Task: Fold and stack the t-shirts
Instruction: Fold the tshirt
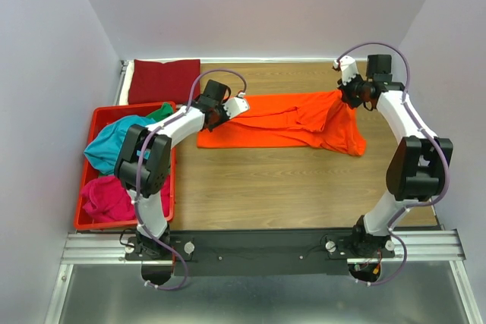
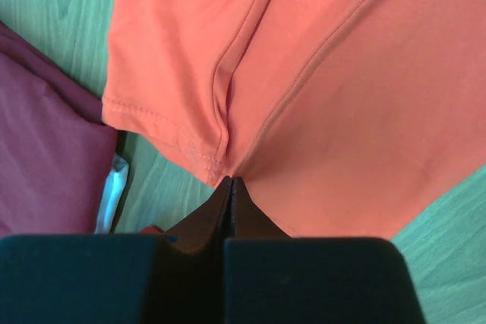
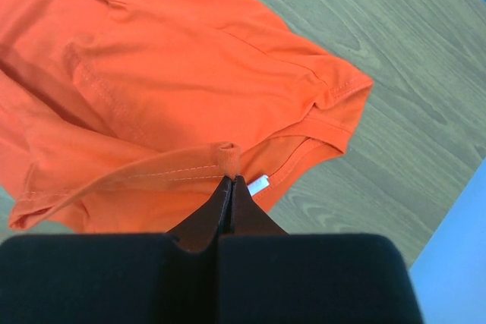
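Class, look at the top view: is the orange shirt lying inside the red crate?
No: the orange shirt lies spread on the table, wholly outside the crate.

Readable text: none in any of the views.
orange t-shirt: plain cloth, no print that can be read.
white tag: sits at the shirt collar; too small, no letters can be read.
red crate: no marking that can be read.
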Robot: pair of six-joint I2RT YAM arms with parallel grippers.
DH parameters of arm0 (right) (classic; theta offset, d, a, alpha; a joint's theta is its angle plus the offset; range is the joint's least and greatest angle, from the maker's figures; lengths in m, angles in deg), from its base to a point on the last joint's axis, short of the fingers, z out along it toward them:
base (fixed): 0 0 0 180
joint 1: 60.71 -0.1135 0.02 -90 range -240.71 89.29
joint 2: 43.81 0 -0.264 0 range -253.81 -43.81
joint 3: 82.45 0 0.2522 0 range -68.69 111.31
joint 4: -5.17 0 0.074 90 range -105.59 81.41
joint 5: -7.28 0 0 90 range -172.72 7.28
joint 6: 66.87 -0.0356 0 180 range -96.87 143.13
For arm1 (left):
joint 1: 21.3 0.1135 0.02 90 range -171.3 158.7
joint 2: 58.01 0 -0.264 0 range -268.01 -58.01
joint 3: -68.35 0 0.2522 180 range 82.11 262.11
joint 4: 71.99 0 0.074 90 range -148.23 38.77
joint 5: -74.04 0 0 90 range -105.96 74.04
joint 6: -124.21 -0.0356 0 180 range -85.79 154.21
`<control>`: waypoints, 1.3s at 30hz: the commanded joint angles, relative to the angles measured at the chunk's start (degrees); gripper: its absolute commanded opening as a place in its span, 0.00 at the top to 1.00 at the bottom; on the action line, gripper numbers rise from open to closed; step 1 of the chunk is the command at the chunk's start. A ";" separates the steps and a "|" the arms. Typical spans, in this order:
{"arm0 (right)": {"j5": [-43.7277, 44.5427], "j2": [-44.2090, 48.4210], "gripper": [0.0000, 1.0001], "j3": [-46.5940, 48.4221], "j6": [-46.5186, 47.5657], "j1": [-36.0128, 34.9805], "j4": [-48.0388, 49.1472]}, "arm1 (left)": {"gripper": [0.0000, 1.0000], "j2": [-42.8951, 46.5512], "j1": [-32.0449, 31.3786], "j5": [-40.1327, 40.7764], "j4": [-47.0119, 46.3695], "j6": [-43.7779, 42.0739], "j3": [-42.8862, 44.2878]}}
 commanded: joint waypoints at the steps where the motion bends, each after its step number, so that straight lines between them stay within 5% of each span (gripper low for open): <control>1: 0.70 -2.15 0.99 2.59 -0.88 0.42 0.91 | 0.96 -1.25 0.39 0.47 -0.63 -0.44 1.39; 26: -4.40 -17.71 0.99 17.62 -5.28 0.33 0.74 | 0.91 -2.83 1.36 1.87 -1.15 1.40 2.27; 30: -3.17 -18.94 0.83 18.32 -5.98 0.33 0.82 | 0.87 -2.13 1.36 4.32 -2.81 3.06 2.27; 34: 2.35 -18.60 0.62 19.38 -10.53 0.42 0.91 | 0.70 1.98 1.27 8.28 -6.14 5.08 1.57; 39: 3.34 -11.58 0.52 13.77 -12.31 1.38 0.74 | 0.64 8.32 0.57 9.52 -8.09 5.09 -0.10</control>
